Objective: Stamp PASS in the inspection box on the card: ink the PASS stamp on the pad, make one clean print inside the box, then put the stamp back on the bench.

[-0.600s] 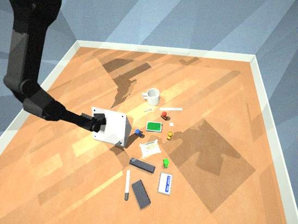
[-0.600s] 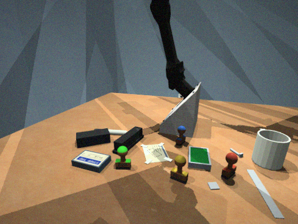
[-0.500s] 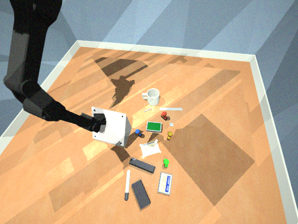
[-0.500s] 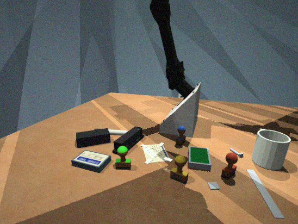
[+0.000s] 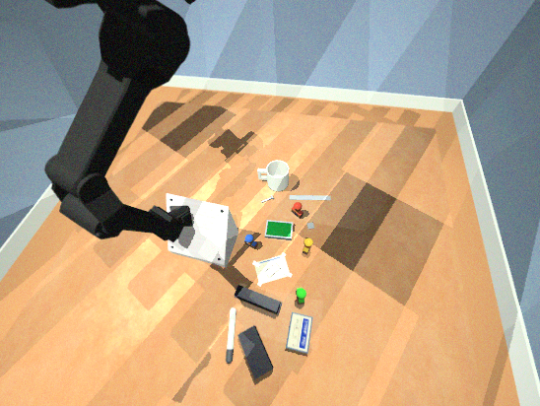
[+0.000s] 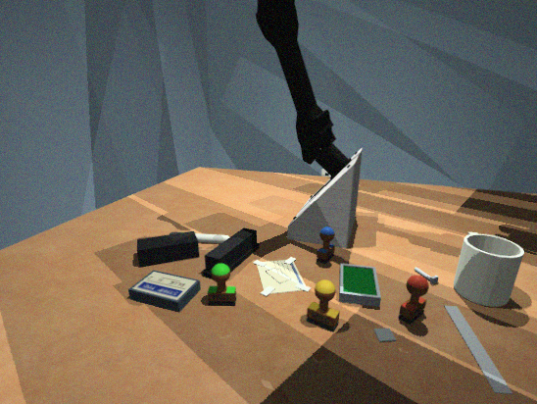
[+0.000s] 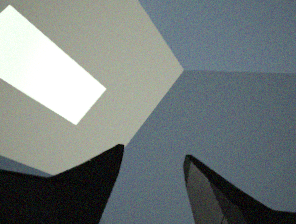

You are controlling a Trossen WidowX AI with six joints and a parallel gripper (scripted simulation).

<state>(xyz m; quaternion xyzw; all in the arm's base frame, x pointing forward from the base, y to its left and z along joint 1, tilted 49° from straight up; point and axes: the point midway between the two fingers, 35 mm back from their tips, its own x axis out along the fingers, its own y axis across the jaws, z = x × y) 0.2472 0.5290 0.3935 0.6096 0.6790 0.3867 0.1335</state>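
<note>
The black parallel-jaw gripper [image 5: 179, 222] [image 6: 337, 164] [image 7: 154, 155] of the WidowX AI is raised out of the top and exterior views, its fingers partly spread and nothing between them; the arm's base is mounted on the sloped face of a white wedge-shaped stand.

Four wooden-handled stamps stand upright on the wood-plank bench [image 5: 394, 340] [image 6: 88, 338]: a blue-knobbed stamp [image 5: 249, 238] [image 6: 326, 233] near the stand, a red-knobbed stamp [image 5: 297, 207] [image 6: 417, 286], a yellow-knobbed stamp [image 5: 307, 242] [image 6: 324, 290] and a green-knobbed stamp [image 5: 301, 294] [image 6: 220, 272]. The PASS stamp is among the items on the bench — which knob marks it cannot be read.

Between the blue and red knobs lies the green ink pad in its grey tray [image 5: 279, 230] [image 6: 360, 280]. The cream paper card [image 5: 272, 269] [image 6: 279, 277], white tape at its corners, lies flat between the pad and a long black block [image 5: 258, 300] [image 6: 231, 251]; its marks are too small to make out. A white ceramic mug [image 5: 278, 175] [image 6: 485, 272] stands beyond the red-knobbed stamp — well apart from the card.
</note>
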